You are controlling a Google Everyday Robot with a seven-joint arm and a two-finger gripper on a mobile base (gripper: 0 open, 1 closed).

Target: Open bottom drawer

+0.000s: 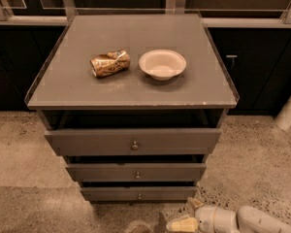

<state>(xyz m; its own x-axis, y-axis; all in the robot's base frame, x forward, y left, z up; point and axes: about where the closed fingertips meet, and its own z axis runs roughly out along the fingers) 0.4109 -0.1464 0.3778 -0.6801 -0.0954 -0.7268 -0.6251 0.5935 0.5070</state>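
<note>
The grey cabinet (63,89) has three drawers. The bottom drawer (111,194) is the lowest and narrowest front, with a tiny round knob (139,196) at its centre. It stands about flush under the middle drawer (102,172). My gripper (187,214) is low at the bottom edge of the camera view, in front of and to the right of the bottom drawer, near the floor. Its fingers (181,224) are apart and hold nothing. It is not touching the knob.
The top drawer (87,141) is the widest and sticks out a little. A crushed can (109,63) and a white bowl (162,64) sit on the cabinet top. Dark cabinets line the back wall. A white post (290,111) stands at the right. The floor is speckled concrete.
</note>
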